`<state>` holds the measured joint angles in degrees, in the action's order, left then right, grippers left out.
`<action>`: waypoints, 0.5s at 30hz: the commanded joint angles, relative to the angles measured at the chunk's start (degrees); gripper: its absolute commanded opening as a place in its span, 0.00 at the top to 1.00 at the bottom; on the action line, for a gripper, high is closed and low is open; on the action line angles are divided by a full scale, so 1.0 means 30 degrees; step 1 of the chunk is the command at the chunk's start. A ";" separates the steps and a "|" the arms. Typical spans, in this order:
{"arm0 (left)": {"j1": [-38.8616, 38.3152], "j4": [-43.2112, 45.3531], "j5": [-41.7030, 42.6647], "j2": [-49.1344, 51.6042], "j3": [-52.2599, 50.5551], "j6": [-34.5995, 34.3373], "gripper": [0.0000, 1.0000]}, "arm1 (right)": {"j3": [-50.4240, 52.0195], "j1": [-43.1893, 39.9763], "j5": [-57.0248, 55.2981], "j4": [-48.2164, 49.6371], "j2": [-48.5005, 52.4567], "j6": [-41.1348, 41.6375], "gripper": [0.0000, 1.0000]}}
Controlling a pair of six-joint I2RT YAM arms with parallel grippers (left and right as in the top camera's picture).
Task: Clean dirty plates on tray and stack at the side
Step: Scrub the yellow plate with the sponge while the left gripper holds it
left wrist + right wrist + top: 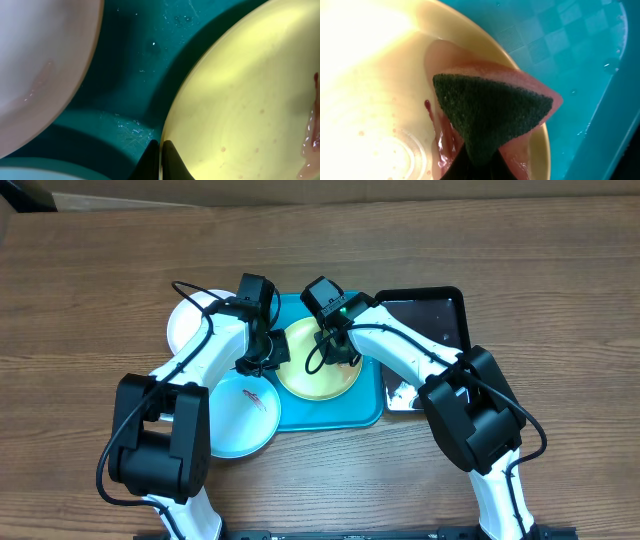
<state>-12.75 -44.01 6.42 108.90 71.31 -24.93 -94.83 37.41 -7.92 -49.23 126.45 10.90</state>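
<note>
Yellow-green-rimmed round shallow plastic plate (305, 380) lies in the large turquoise-blue rectangular plastic tray (330, 412), mid-way across the brown wooden worktop (560, 260). We note the left end effector (161, 154) pressed together on this plate's left rim. In the left wrist view its dark fingertips (173, 162) pinch the rim edge, one on either side.

The right end effector (475, 169) pinches a sponge (495, 115) with a dark green scouring face and a pink-orange body. The sponge rests on the plate's inner surface close to the rim. Brown-red wet smears (440, 137) run over the plate just beside the sponge, and we see small specks scattered further in. The same smears show at the right edge of the left wrist view.

White round plastic plate (185, 320) sits at the tray's far-left corner; we cannot tell whether it overlaps the tray's rim. Pale blue round plastic plate (240, 420) lies over the tray's near-left part, covering the tray's edge there. None of the three plates rests on another.

Narrow glossy black tray (430, 310) stands just beside the turquoise tray on the right, partly hidden under the right arm.
</note>
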 commanded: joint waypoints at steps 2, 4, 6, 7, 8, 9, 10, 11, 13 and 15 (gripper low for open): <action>-0.0044 0.0124 0.0248 0.0095 0.0357 0.0175 0.96 | 0.0415 0.0364 0.2565 -0.0386 0.1013 0.0386 0.96; -0.0044 0.0124 0.0248 0.0095 0.0357 0.0168 0.96 | 0.0415 0.0364 0.2718 -0.0437 0.1013 0.0393 0.96; -0.0044 0.0124 0.0262 0.0095 0.0357 0.0168 0.96 | 0.0415 0.0372 0.2958 -0.0488 0.1013 0.0452 0.96; -0.0044 0.0131 0.0313 0.0095 0.0357 0.0168 0.96 | 0.0415 0.0364 0.3213 -0.0488 0.1020 0.0444 0.96; -0.0044 0.0146 0.0328 0.0095 0.0357 0.0168 0.96 | 0.0415 0.0372 0.3395 -0.0495 0.1035 0.0444 0.96; -0.0044 0.0160 0.0364 0.0095 0.0357 0.0168 0.96 | 0.0423 0.0364 0.3570 -0.0488 0.1042 0.0452 0.96; -0.0044 0.0182 0.0372 0.0095 0.0357 0.0168 0.96 | 0.0459 0.0364 0.3716 -0.0466 0.1056 0.0452 0.96; -0.0044 0.0197 0.0372 0.0095 0.0357 0.0168 0.96 | 0.0503 0.0364 0.3781 -0.0452 0.1071 0.0466 0.96; -0.0044 0.0211 0.0372 0.0095 0.0357 0.0168 0.96 | 0.0510 0.0364 0.3847 -0.0474 0.1151 0.0525 0.96; -0.0044 0.0211 0.0372 0.0095 0.0357 0.0168 0.96 | 0.0517 0.0372 0.3840 -0.0481 0.1158 0.0525 0.96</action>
<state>-12.69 -44.07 5.98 108.90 71.31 -24.91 -94.89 37.17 -4.47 -49.69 126.45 11.79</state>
